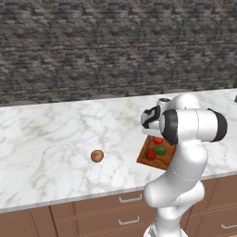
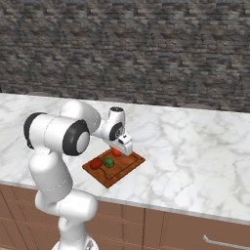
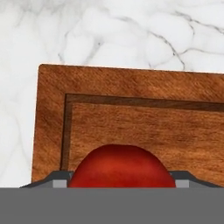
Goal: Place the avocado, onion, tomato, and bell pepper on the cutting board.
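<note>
— What sits on the flat reddish-brown wooden cutting board point(image 2: 120, 172)?

— A small dark green avocado point(image 2: 108, 162) near the middle, a red ball point(image 2: 95, 163) just beside it, and a second red ball point(image 3: 121, 166) under the hand. I cannot tell which red one is the tomato and which the pepper.

— And the claw?

— The two-finger gripper point(image 3: 121, 183) hangs over the board with that second red ball between its spread fingertips, one on each side; whether they touch it I cannot tell.

— The small tan-brown onion point(image 1: 96, 156)?

— Alone on the white marble counter point(image 1: 46, 139), well apart from the board, to its left. Brown drawers point(image 1: 111, 208) run below, a dark stone wall point(image 1: 115, 41) behind.
</note>
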Motion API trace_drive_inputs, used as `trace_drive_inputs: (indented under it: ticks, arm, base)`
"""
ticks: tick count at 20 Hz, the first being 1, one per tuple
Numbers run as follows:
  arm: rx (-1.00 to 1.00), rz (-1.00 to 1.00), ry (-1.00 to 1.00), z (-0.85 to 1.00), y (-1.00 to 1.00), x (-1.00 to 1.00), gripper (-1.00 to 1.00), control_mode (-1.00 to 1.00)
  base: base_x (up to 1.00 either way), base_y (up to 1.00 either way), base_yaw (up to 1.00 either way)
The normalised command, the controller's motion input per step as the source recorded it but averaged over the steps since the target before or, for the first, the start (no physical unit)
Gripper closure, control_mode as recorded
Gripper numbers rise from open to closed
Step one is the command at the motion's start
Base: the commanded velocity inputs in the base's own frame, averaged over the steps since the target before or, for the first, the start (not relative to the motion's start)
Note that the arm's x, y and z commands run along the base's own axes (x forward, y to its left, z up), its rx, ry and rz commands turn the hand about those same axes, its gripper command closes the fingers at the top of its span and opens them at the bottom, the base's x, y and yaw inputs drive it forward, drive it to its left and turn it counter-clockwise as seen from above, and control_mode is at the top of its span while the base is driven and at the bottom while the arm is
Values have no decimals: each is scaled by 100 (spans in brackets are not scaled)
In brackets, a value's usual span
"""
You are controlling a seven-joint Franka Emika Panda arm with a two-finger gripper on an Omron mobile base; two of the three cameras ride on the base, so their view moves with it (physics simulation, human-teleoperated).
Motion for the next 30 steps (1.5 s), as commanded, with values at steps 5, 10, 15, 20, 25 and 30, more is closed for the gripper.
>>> trace_drive_inputs:
  ticks: [5, 10, 15, 20, 25, 30]
  arm:
    - [0, 0, 0, 0, 0, -15, -100, -100]
    - [0, 0, 0, 0, 0, -18, -100, -100]
    - [0, 0, 0, 5, 0, -5, -100, -100]
    - [0, 0, 0, 30, 0, -5, -100, -100]
    - [0, 0, 0, 59, 3, -10, -100, -100]
    - [11, 0, 5, 66, 40, -26, -100, -100]
  base:
    - [0, 0, 0]
    - [0, 0, 0]
    - [0, 0, 0]
    - [0, 0, 0]
    - [0, 0, 0]
    - [0, 0, 0]
